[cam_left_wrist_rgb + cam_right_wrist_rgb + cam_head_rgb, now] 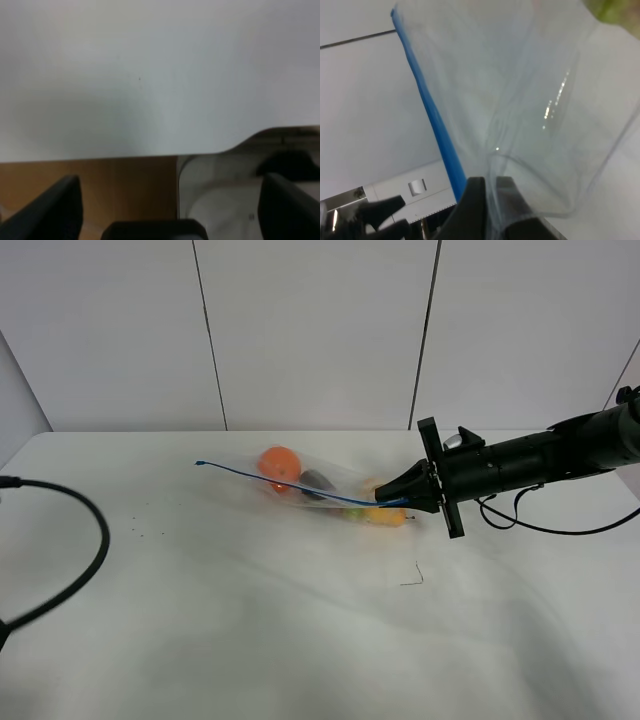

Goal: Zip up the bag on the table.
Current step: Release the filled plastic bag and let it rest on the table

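**Right hand pinches the bag's corner, the seal already run**

The bag [320,488] lies on the desk [300,620] toward the far side, with an orange fruit [279,465] and darker pieces showing through the clear plastic. Its blue zipper strip [270,483] runs from a free tip on the left to the right hand [412,498]. The right wrist view shows that hand's jaws closed on the plastic just beside the strip. The left hand [170,212] draws away near the desk's edge, jaws spread and empty.

To do this step well, I judge the held end needs keeping still by the right hand while the left hand draws away. The pinch should then open gently, without lifting the fruit.
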